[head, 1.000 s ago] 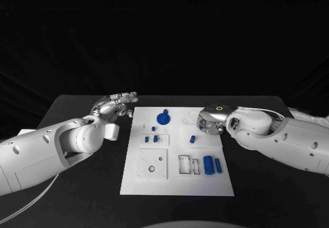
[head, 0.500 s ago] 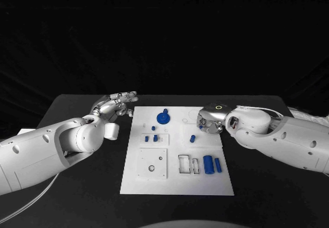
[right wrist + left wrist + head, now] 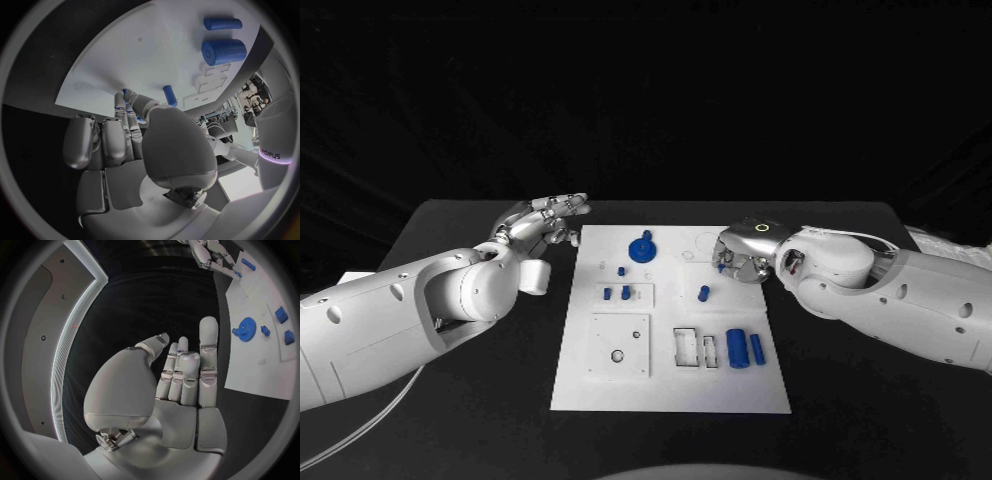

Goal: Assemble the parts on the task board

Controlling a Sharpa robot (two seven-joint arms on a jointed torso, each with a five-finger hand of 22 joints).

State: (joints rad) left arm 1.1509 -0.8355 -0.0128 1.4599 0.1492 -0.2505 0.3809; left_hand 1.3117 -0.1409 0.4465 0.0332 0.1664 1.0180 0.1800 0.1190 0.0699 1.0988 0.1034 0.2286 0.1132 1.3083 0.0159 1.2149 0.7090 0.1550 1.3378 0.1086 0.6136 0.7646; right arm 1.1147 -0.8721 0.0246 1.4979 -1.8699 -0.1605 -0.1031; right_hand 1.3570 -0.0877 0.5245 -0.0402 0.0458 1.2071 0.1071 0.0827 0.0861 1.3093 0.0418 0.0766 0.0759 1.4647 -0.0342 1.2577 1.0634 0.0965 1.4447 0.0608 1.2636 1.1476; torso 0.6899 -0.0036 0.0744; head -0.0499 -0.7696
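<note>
The board (image 3: 672, 318) is a flat white plate lying lengthwise down the middle of the black counter (image 3: 862, 380), matte and smooth, with shallow cut-out recesses. The right robot hand (image 3: 740, 258) hovers over its right edge near the far end, fingers curled downward; a small blue piece seems to sit at its fingertips (image 3: 125, 102), but whether it is pinched I cannot tell. A short blue peg (image 3: 705, 293) lies just at 7 o'clock from that hand, its long axis running roughly along the board. Nearer the robot lie a thick cylinder (image 3: 738, 347) and a thinner pin (image 3: 760, 348), side by side. A toothed blue gear (image 3: 643, 247) sits at the far end. The left robot hand (image 3: 545, 222) is empty, fingers straight, off the board's left edge. The right hand is nearer the peg.
</note>
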